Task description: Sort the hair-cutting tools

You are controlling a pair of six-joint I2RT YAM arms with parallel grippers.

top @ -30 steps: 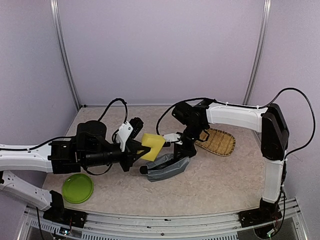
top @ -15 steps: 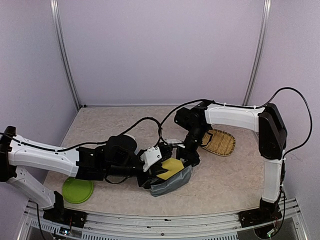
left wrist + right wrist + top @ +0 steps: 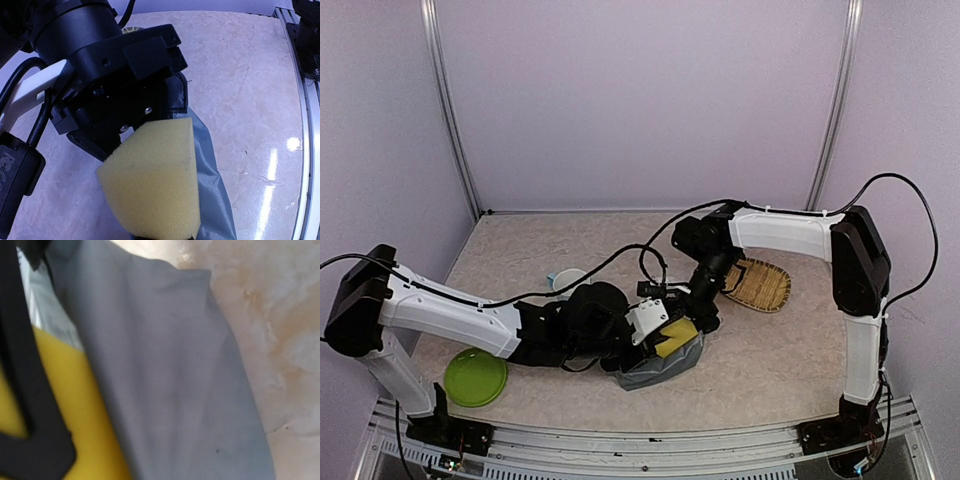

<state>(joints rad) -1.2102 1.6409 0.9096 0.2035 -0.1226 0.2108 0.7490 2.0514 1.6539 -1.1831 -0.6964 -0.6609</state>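
Observation:
None of the hair-cutting tools shows in any view. My left gripper [image 3: 665,338] is shut on a yellow sponge [image 3: 672,336] [image 3: 155,180], which sits low in the mouth of a grey fabric pouch [image 3: 660,368] [image 3: 212,175]. My right gripper [image 3: 704,312] is down at the pouch's far rim and looks shut on the fabric. Its black body [image 3: 120,75] fills the upper left wrist view. The right wrist view is filled by grey pouch cloth [image 3: 165,365], with the sponge [image 3: 55,390] and a black finger [image 3: 25,390] of the left gripper at its left.
A woven bamboo tray [image 3: 757,283] lies right of the pouch, under the right arm. A green plate [image 3: 475,378] sits at the front left. A light-blue cup [image 3: 564,280] stands behind the left arm. Cables hang over the middle of the table.
My left arm swung right and down, carrying the sponge from above the pouch's left side into its mouth. The right gripper stayed at the pouch's rim.

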